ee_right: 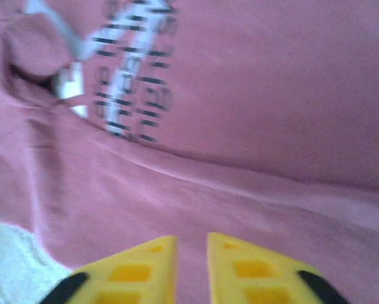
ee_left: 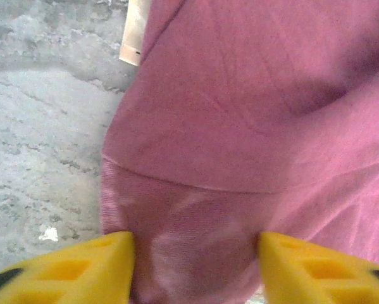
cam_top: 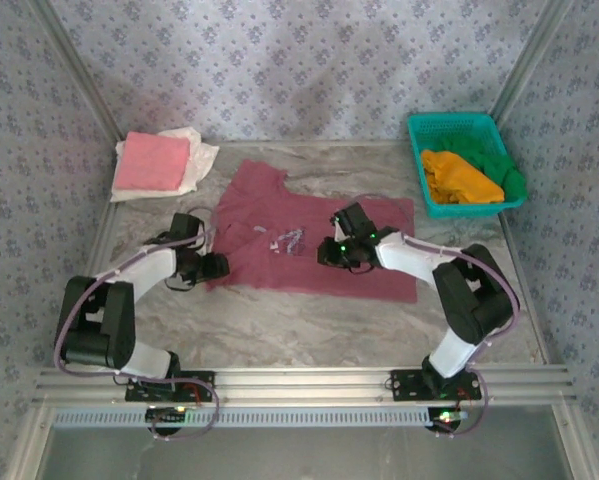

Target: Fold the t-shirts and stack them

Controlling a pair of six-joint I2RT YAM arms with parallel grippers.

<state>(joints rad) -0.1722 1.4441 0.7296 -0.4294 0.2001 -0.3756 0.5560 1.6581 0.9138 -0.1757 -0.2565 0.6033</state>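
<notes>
Left gripper (cam_top: 214, 266) (ee_left: 195, 259): jaws standing wide. They are straddling flat, hemmed cloth at the near left edge of the maroon shirt (cam_top: 279, 200) (ee_left: 240, 114). Cloth is lying between the two fingers, with bare table (ee_left: 37, 126) just off the outer finger.

Right gripper (cam_top: 329, 252) (ee_right: 190, 253): jaws narrow, only a slit showing. It is sitting low over the middle of the same shirt (ee_right: 271, 95). I cannot tell whether any cloth is nipped in the slit. The white print (cam_top: 287, 241) (ee_right: 129, 76) is lying ahead of the fingertips and to their left.

The shirt is lying flat and open, right under both sets of jaws. Its longer run is going across the table, from my left jaws, under my right ones and on past them to my right.

I am judging that the fold turns on this: the left edge is already between my left jaws, so that arm is the nearer one to lift it. The carry would be running along the long axis toward my right jaws.

Beyond my left jaws, well apart, a folded pink shirt (cam_top: 151, 162) is resting on a cream one (cam_top: 201, 152). Beyond my right jaws and off to the right, a basket (cam_top: 457, 122) is holding an orange shirt (cam_top: 459, 178) and a green one (cam_top: 509, 175).
</notes>
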